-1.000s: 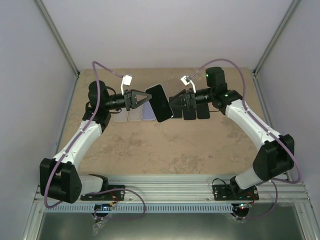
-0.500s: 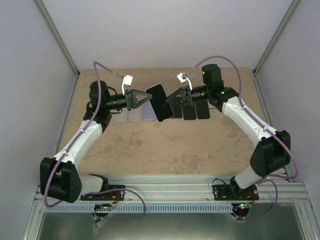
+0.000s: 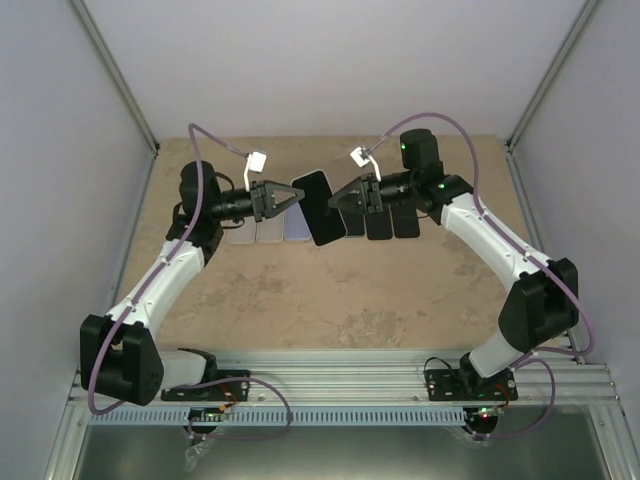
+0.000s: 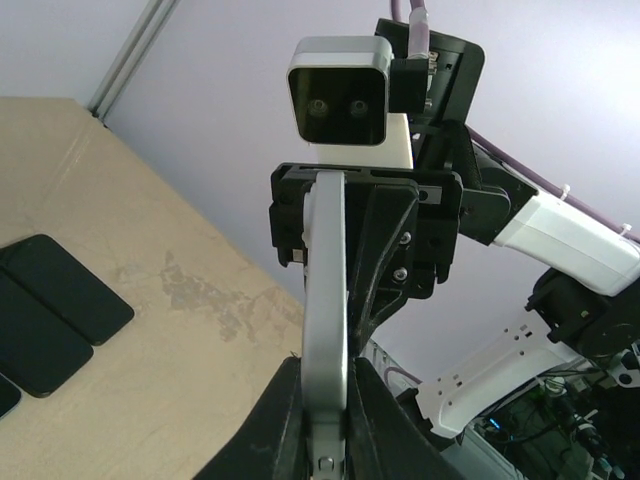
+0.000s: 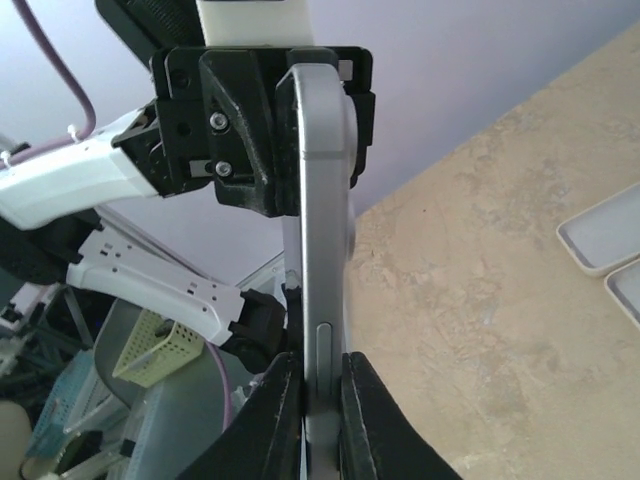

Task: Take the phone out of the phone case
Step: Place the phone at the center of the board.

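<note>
a phone [image 3: 320,207] in its case [image 5: 322,200] hangs in the air above the far middle of the desk [image 3: 330,290], tilted, its dark face toward the overhead camera. the two wrist cameras see it edge-on, as a slim grey strip with a side button.

the left pincer [image 3: 297,192] is clenched on the phone's left long side and the right pincer [image 3: 340,198] is clenched on the right long side, so the two arms hold it between them like a bridge. from these views it is not possible to tell whether either one grips the case rim alone or squeezes case and phone together.

on the desk below and behind, pale spare cases [image 3: 268,231] lie in a row to the left, and dark phones [image 3: 380,222] lie in a row to the right.

the step in hand appears to be the start of the separation, with the phone not yet out. to do it well, one pincer should probably anchor the case by its rim while the other works the phone free, starting at a corner instead of pulling straight along the length. a slow, small peel seems safest, since a hard tug could make either grip slip. staying low over open desk, away from both rows, would soften any drop. it would also help to stay off the side button.
</note>
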Robot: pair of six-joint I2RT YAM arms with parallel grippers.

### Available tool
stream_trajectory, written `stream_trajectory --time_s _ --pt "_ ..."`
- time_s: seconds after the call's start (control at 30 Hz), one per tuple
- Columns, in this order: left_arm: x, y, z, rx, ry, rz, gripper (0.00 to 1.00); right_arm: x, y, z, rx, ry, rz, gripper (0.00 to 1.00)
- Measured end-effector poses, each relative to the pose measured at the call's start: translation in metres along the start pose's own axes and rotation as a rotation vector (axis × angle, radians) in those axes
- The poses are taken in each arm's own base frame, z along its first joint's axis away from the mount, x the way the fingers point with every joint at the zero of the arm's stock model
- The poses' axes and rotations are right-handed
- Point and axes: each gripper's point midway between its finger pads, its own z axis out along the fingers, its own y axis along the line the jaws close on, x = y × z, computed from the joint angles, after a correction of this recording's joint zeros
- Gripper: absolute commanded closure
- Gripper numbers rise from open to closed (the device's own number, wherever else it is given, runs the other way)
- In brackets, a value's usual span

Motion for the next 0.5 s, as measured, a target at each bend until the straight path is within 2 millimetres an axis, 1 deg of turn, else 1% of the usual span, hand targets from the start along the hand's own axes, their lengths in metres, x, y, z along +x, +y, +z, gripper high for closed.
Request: stream_trajectory --time_s 0.03,0.1,0.2,0.27,0.33,0.37,0.5 --pt "0.000 0.000 0.000 0.001 0.001 0.003 0.96 0.000 0.000 0.000 -0.001 0.001 0.001 0.99" --pt "0.000 0.000 0.000 0.000 0.001 0.005 0.69 0.000 0.000 -0.001 -0.002 -0.001 -0.001 0.99" --pt "-0.001 0.005 0.001 -0.028 -0.005 0.006 0.33 -0.001 -0.001 -0.003 0.001 -0.004 0.003 0.99" --pt "-0.003 0.009 0.001 -0.049 -0.008 0.015 0.16 -0.002 -0.007 -0.008 0.022 -0.013 0.009 1.00" --pt "-0.004 0.012 0.001 -0.069 -0.009 0.024 0.04 -0.004 -0.018 -0.018 0.071 -0.029 0.016 0.99" --pt "-0.004 0.013 0.001 -0.076 -0.008 0.030 0.01 -0.004 -0.025 -0.024 0.100 -0.037 0.020 1.00" --pt "-0.003 0.019 0.001 -0.110 -0.001 0.033 0.00 -0.006 -0.047 -0.050 0.191 -0.068 0.036 0.99"
